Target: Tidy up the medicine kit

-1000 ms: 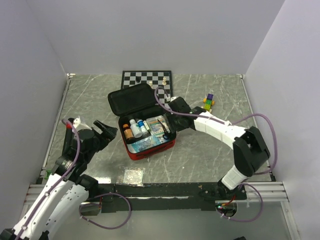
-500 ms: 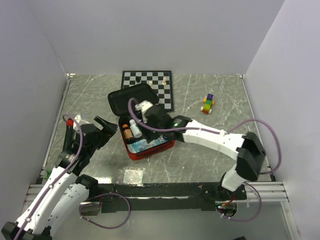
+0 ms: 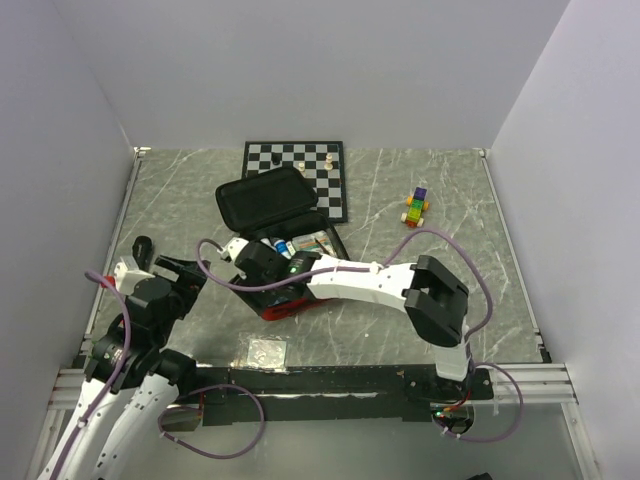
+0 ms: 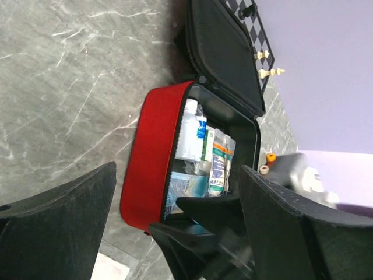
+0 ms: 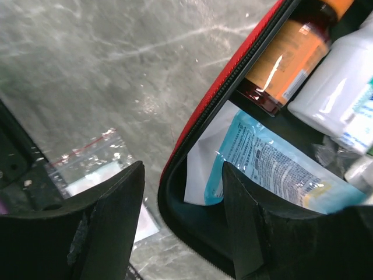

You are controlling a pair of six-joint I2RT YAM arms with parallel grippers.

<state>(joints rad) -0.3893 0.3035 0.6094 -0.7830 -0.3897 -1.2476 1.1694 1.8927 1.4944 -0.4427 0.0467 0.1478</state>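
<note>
Right wrist view: right gripper (image 5: 182,175) is straddling the front rim of the open medicine kit (image 5: 227,81).
Its jaws are standing part open, gripping nothing, probably lining up on the kit's rim; left gripper (image 4: 178,175) is hovering left of the kit, jaws wide and empty; chessboard (image 3: 310,160) just behind it.

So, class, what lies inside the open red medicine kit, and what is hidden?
Inside the medicine kit you can see an amber bottle, a white bottle, a blue printed packet and a white sheet. Anything beneath them is covered.

R fingers (image 5: 111,216) apart astride medicine kit (image 5: 230,76) red rim, blue pkt (image 5: 274,166) + amber btl (image 5: 285,58) inside
</note>
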